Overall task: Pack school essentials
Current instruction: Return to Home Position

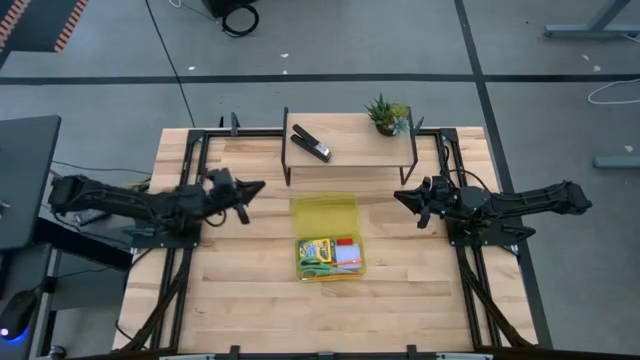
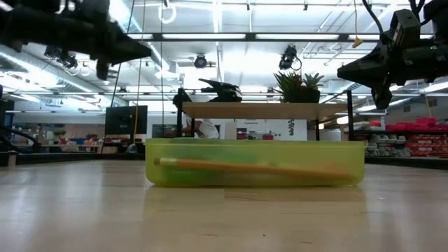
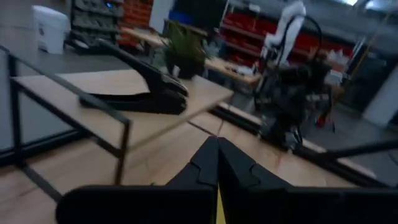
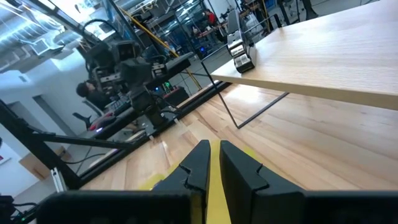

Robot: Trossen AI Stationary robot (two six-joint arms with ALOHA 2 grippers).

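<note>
Wooden table carries a yellow-green box and a shelf.

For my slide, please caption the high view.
Yellow case open, supplies inside; left hand and right hand shut, empty.

We're in a lab/workshop: shelving w/ red bins, ceiling strip lights, taped concrete floor, monitor.
</note>
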